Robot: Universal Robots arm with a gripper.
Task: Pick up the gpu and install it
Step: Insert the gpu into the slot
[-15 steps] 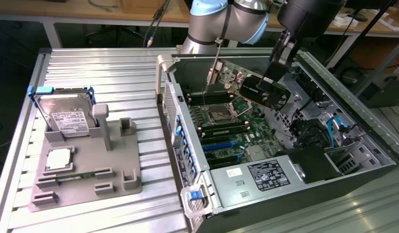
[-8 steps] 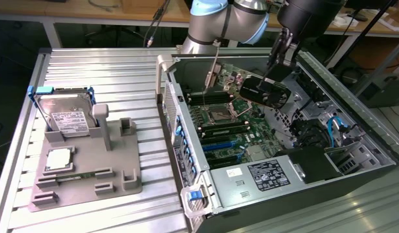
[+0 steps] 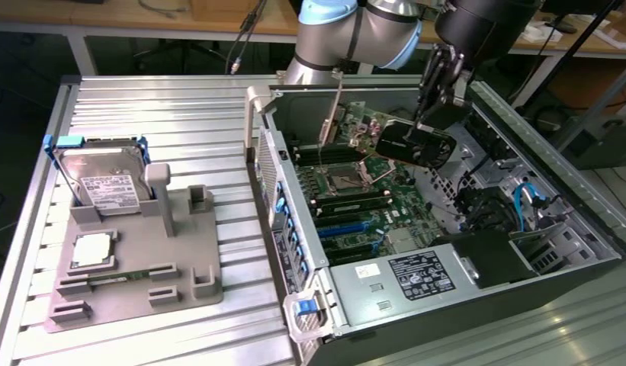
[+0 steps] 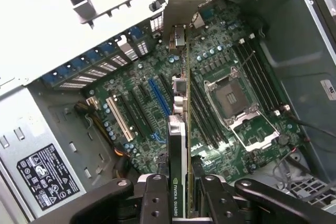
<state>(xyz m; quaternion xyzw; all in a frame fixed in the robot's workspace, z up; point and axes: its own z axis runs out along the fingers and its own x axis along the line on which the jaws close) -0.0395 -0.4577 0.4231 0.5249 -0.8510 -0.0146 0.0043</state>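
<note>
The gpu (image 3: 416, 145) is a dark flat card with a long silver bracket (image 3: 335, 114). It hangs tilted inside the open computer case (image 3: 292, 252), above the green motherboard (image 3: 369, 206). My gripper (image 3: 438, 118) comes down from above and is shut on the card's upper edge. In the wrist view the gpu (image 4: 177, 145) shows edge-on between my gripper (image 4: 181, 190) fingers (image 4: 155, 195). Its bracket (image 4: 178, 3) points toward the case's rear slot wall. The card hovers over the expansion slots, beside a blue slot (image 4: 157, 98), and does not touch the board.
A CPU socket (image 4: 233, 100) and memory slots lie beside the card. The power supply (image 3: 422, 276) fills the case's near end. On the exterior view's left, a grey fixture (image 3: 139, 297) holds a hard drive (image 3: 104, 179), a processor (image 3: 94, 250) and a memory stick (image 3: 120, 276).
</note>
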